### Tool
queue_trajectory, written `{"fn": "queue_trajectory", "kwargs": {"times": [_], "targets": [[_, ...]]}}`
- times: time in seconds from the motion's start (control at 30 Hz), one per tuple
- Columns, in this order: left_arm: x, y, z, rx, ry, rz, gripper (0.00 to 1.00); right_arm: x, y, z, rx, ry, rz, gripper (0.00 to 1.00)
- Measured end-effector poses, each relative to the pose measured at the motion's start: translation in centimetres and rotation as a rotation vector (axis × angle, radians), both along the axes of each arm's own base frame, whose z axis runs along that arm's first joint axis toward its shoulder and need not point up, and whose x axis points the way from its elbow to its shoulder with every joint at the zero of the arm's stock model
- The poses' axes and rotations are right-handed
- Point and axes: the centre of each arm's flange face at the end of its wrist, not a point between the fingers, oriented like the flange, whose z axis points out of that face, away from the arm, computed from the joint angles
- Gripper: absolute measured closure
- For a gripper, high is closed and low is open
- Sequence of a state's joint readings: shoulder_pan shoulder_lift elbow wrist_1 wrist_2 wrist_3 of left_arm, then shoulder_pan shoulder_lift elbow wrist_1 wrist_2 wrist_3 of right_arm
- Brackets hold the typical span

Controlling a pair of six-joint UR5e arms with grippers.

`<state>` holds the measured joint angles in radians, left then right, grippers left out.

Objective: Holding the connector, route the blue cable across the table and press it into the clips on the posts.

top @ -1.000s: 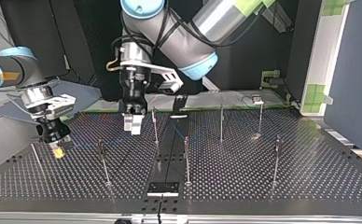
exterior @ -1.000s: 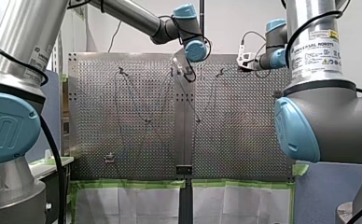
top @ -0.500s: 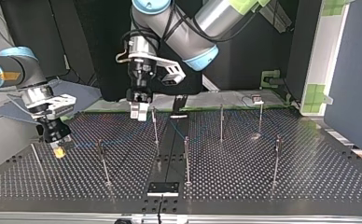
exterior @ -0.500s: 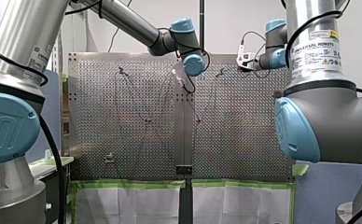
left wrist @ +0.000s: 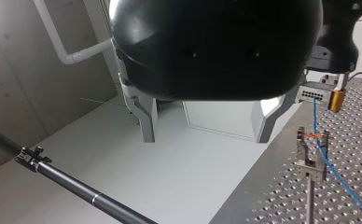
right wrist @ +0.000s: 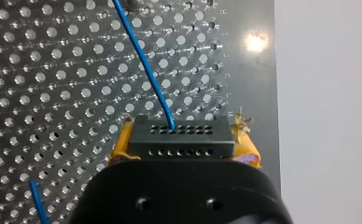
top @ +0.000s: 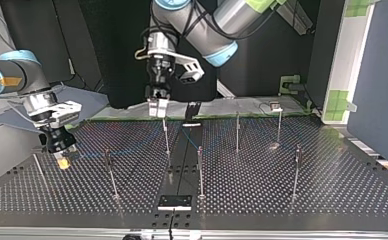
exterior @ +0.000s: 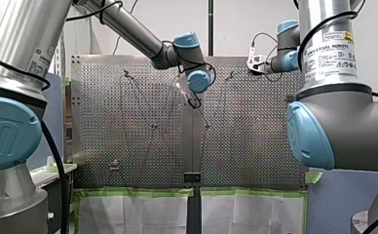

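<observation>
Clamping the connector (right wrist: 179, 139) low over the surface (top: 282, 190), the right jaws anchor the blue cable (right wrist: 144, 60) while the left jaws hang open, empty, above the posts (top: 200, 170).

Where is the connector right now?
The connector is clamped between the yellow pads of my right gripper, at the top view's left, low over the perforated table near its edge.

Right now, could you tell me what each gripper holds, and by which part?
My right gripper grips the connector by its two ends, between yellow pads; my left gripper holds nothing.
</observation>
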<state>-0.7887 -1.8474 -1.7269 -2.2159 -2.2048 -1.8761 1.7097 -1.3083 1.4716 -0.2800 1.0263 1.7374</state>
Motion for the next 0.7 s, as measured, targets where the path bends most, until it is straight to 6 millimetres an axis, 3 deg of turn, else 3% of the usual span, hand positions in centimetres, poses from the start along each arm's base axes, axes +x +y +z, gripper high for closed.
{"fn": "queue_trajectory", "kwargs": {"times": [0.7], "targets": [[-2.3, 2.5, -5.9, 0.002, -0.002, -0.003, 0.0, -0.2, -0.1, 0.0, -0.002, 0.001, -0.006, 1.0]]}}
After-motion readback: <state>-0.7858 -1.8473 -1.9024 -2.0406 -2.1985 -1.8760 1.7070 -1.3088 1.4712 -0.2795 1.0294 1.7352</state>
